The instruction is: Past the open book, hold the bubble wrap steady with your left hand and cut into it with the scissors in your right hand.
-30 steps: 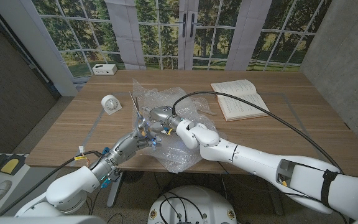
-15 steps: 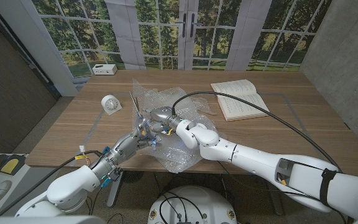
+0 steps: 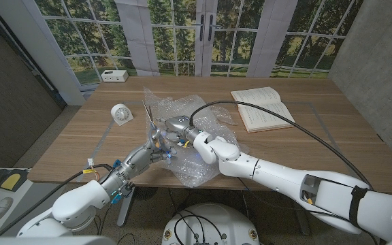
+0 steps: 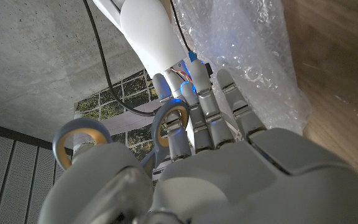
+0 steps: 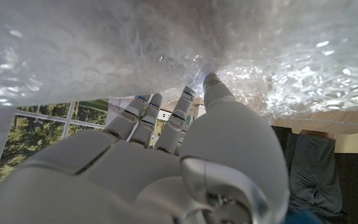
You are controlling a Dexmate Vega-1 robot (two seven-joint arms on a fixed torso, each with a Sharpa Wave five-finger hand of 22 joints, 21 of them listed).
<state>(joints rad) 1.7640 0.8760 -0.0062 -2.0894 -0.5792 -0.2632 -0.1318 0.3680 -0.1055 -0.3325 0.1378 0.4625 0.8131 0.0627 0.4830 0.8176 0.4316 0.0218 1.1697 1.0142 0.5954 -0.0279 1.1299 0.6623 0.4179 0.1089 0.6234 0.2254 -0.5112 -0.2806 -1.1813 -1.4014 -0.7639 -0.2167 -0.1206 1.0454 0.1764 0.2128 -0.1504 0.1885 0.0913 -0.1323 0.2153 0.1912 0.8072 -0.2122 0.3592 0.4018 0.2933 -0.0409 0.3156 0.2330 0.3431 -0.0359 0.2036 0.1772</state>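
Observation:
The crumpled clear bubble wrap [image 3: 203, 146] lies mid-table and hangs over the near edge. My left hand [image 3: 150, 151] holds the scissors [image 3: 148, 116] by their grey ring handles [image 4: 168, 122], blades pointing up and away at the wrap's left side. My right hand [image 3: 175, 128] is closing on the wrap just right of the scissors. In the right wrist view its fingers [image 5: 143, 118] and thumb close on a fold of the bubble wrap [image 5: 166, 50]. The left wrist view shows my left hand [image 4: 216, 155] beside the bubble wrap [image 4: 247, 56] and the right forearm [image 4: 146, 31].
An open book [image 3: 260, 109] lies at the far right of the wooden table [image 3: 325, 143]. A small white clock [image 3: 121, 114] stands left of the wrap, and a white box [image 3: 114, 75] sits at the far left edge. A black cable [image 3: 284, 121] arcs over the right arm.

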